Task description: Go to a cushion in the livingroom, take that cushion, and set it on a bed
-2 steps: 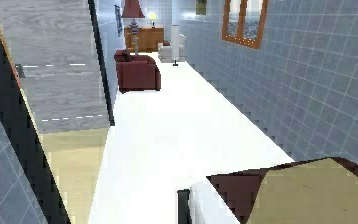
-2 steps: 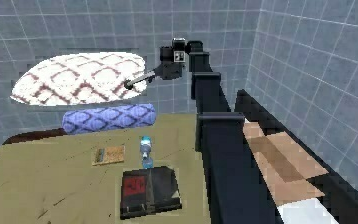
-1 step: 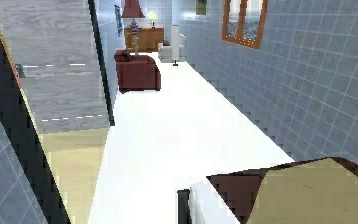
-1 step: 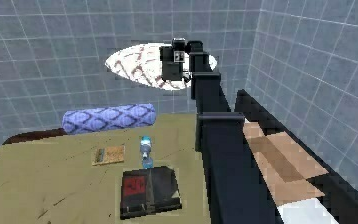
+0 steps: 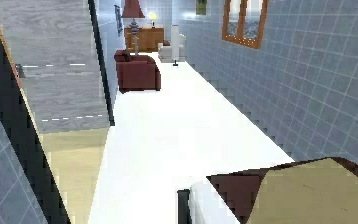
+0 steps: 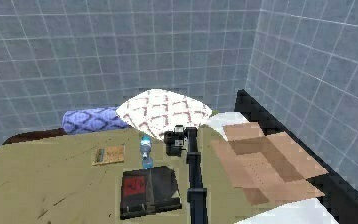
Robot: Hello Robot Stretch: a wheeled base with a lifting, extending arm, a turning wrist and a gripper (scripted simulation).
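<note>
- Seeing my gripper (image 6: 173, 142) mid-bed (image 6: 57, 180) near a patterned cushion (image 6: 165, 106); I cannot tell whether it holds anything.
- Open cardboard box (image 6: 263, 162) sits by the bed's dark-framed edge.

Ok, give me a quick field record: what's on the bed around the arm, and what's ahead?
surface: bed, olive cover
cushion: white with red pattern, cushion by the tiled wall, behind the gripper
holding: cannot tell
left of cushion: blue patterned pillow
right of arm: open cardboard box
near side: dark flat item
ahead: dark red armchair
</note>
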